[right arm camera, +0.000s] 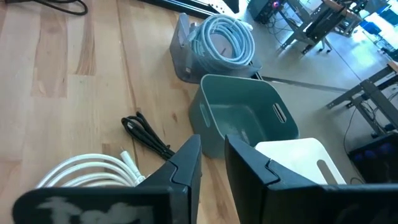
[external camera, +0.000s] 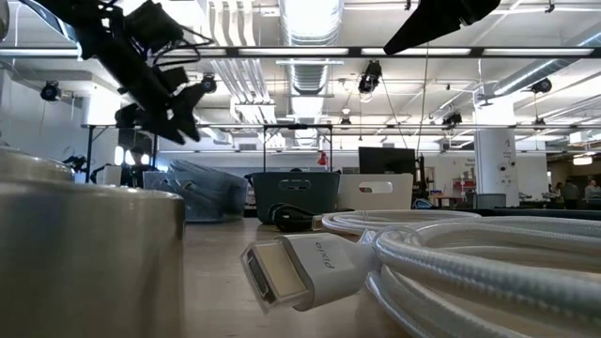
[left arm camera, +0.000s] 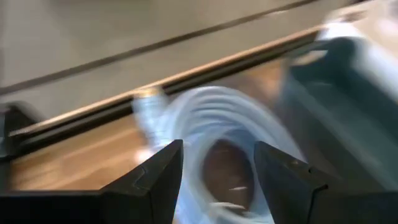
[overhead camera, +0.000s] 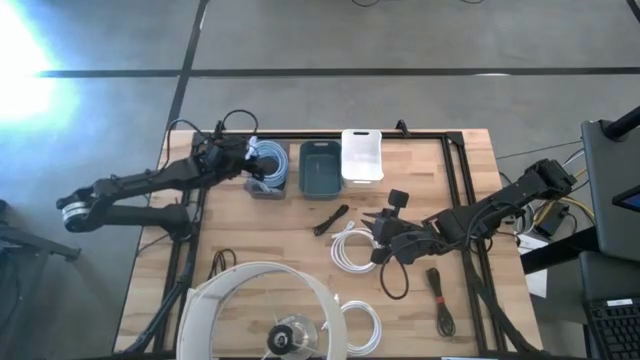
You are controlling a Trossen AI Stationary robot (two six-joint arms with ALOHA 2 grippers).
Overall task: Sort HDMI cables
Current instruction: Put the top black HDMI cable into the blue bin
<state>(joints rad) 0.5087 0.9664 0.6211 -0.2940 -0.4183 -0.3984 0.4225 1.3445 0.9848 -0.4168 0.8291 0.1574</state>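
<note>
The left pincer (overhead camera: 243, 155) hovers over the grey bin (overhead camera: 266, 187) at the back of the surface (overhead camera: 300, 230), fingers partly open and empty, with the light blue HDMI cables (overhead camera: 270, 163) coiled in the bin right below it. The right pincer (overhead camera: 383, 228), fingers narrow with nothing between them, sits just beside a white coil (overhead camera: 350, 247); a black cable (overhead camera: 330, 220) lies near the teal bin (overhead camera: 320, 167). The springy blue coil looks heaped high, so it could spill over the rim if the left fingers brush it while lifting away.
</note>
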